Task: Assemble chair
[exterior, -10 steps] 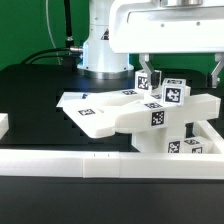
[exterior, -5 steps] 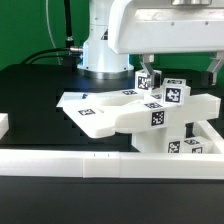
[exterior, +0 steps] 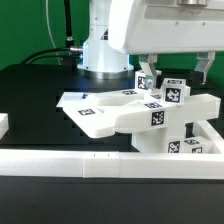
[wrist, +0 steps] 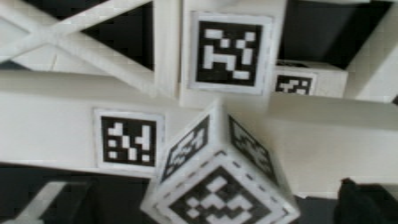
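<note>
While the pincer [exterior: 178, 68] hangs spread and empty over the chair [exterior: 150, 112], a finger coming down off-line could catch a tagged block and knock the joined parts askew. Chair sits on the black worktop [exterior: 35, 95], against the rail [exterior: 60, 162]; green wall behind.

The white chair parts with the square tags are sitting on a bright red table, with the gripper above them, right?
Not quite: the table is black, not red, as the exterior view shows. The white tagged chair parts do sit on it, with the gripper above them.
</note>
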You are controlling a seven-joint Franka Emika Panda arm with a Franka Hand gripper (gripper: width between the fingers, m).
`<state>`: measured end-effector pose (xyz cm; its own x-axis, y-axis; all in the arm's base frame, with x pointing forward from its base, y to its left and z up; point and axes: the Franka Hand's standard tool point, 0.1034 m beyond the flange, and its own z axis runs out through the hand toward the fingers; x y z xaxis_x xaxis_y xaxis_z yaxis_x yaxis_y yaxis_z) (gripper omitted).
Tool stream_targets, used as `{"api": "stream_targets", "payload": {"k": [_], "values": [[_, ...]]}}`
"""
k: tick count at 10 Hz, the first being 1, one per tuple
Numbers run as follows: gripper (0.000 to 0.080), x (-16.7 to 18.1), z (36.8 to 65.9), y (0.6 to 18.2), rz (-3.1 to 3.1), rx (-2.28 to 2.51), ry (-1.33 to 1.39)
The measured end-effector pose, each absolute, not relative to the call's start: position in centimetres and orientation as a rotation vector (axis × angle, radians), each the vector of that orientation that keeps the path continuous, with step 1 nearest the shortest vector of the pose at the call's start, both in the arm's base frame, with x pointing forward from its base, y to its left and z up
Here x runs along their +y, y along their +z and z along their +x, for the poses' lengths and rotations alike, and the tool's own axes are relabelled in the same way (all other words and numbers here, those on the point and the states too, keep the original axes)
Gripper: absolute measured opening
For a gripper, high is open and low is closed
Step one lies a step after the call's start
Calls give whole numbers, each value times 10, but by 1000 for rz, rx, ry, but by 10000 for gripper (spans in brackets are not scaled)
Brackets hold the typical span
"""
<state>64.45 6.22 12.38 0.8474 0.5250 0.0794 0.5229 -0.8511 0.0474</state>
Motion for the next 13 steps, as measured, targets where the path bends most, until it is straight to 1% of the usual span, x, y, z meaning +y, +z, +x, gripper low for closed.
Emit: {"api": "stream_targets", "payload": {"k": [3, 8, 9, 10, 11, 13], "values": [[649, 58, 644, 123, 2854, 1158, 115], [649, 57, 644, 123, 2654, 1469, 69], [434, 57, 643, 122, 2667, 1447, 68], [434, 58, 643, 121, 2671, 1441, 66], [281, 58, 643, 121, 2674, 1434, 67], [281, 57, 643, 121, 2701, 1385, 70]]}}
